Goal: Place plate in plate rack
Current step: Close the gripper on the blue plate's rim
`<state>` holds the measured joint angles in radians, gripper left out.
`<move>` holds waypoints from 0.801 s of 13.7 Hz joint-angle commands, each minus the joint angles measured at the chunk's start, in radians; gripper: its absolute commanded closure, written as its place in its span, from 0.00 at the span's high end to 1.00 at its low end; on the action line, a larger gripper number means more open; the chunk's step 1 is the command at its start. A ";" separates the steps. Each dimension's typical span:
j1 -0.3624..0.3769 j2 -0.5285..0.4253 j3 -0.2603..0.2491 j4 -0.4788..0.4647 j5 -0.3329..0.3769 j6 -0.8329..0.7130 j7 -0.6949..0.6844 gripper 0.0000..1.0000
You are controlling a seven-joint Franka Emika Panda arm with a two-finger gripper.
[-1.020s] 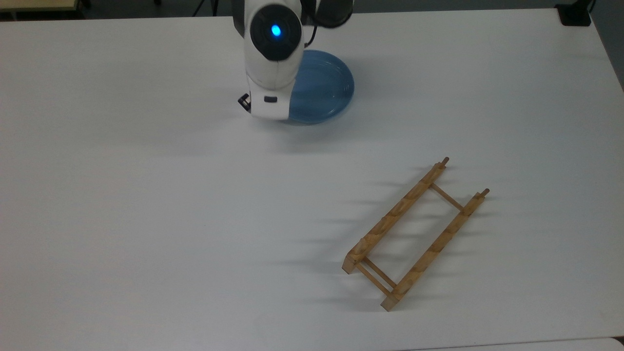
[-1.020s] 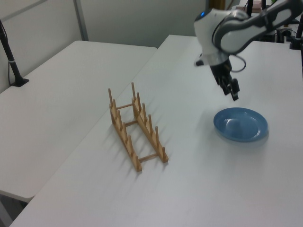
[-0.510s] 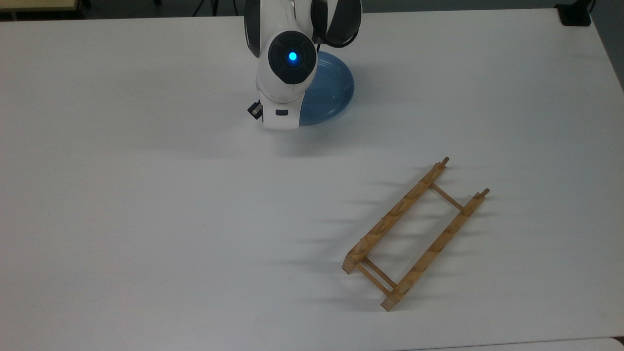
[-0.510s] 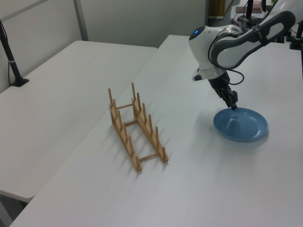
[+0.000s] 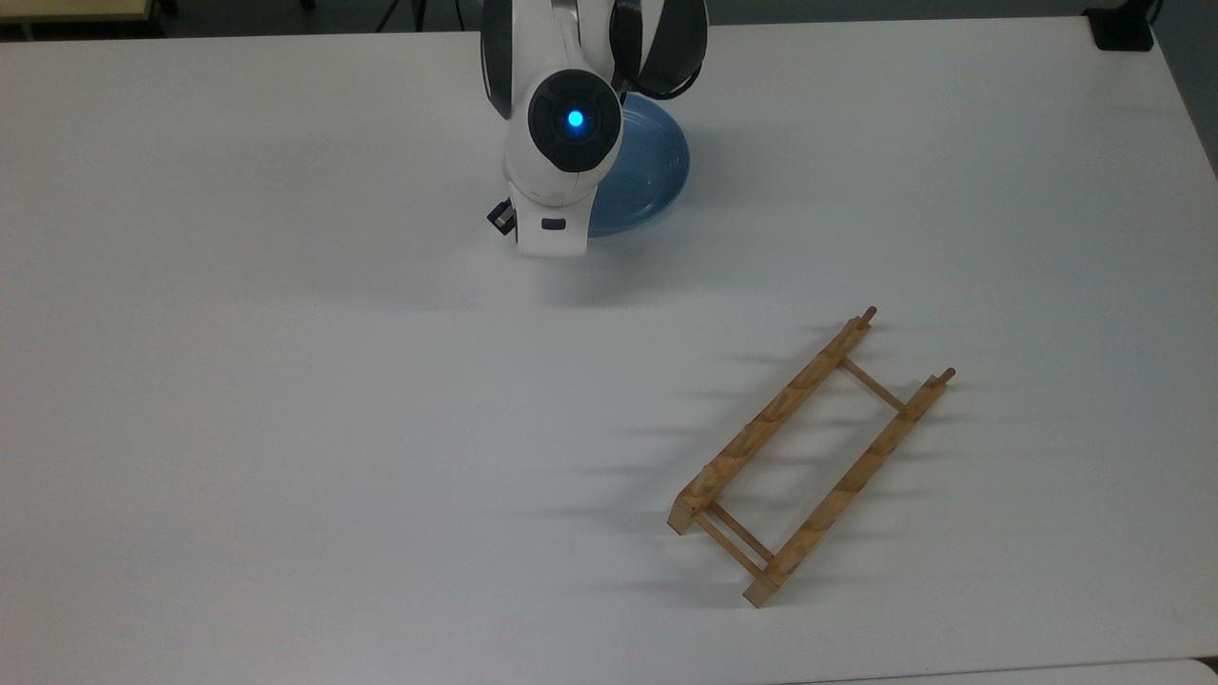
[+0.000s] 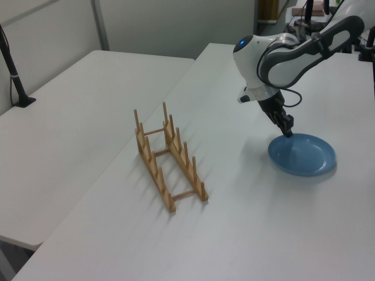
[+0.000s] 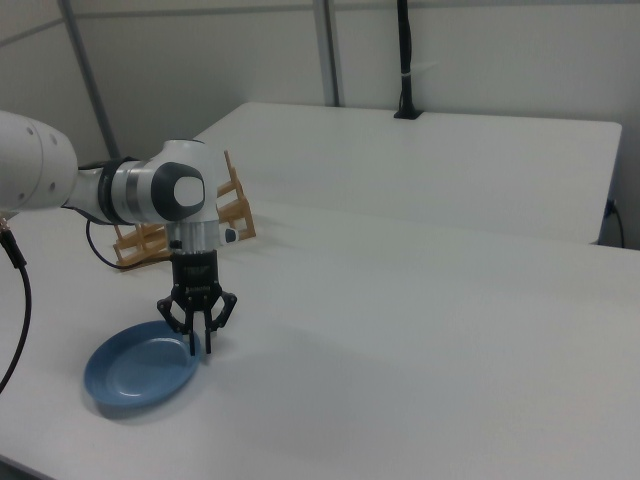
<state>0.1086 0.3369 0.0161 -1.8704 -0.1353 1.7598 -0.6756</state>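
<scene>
The white bench (image 5: 285, 428) runs wide across the room, and a second white table (image 6: 76, 111) butts against it on the left view's left. The Panda arm (image 6: 293, 50) reaches in over the far side of the bench, its wrist tipped down.

The plate rack (image 5: 809, 457) stands well apart from the arm, a light-brown wooden ladder of two notched rails with upright pegs and thin dowels between them, with nothing in its slots.

The plate (image 7: 140, 375) lies flat on the bench under the arm, round, shallow and glossy light blue with a raised rim. It looks stiff, glazed and breakable, likely slippery under hard fingers and with some weight to it. The rim is the only place that offers a hold, one finger inside and one outside the lip; a firm pinch seems wise, since the plate will hang from one edge once lifted.

The hand (image 7: 199, 338) hangs over the plate's rim at the right view's right, its fingers apart and straddling the edge, not yet closed on it.
</scene>
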 commanded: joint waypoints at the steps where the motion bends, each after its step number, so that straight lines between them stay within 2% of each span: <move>1: 0.011 0.001 -0.005 -0.010 -0.012 0.020 0.005 0.31; 3: 0.013 0.001 -0.005 -0.010 -0.012 0.020 0.022 0.24; 5: 0.017 0.001 -0.005 -0.007 -0.012 0.020 0.031 0.06; 6: 0.017 -0.001 -0.005 -0.004 -0.010 0.020 0.033 0.00; 8: 0.014 -0.002 -0.005 0.007 -0.004 0.017 0.034 0.00; 11: 0.006 -0.010 -0.007 0.091 0.002 0.001 0.036 0.00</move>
<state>0.1102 0.3427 0.0161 -1.8456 -0.1352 1.7600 -0.6594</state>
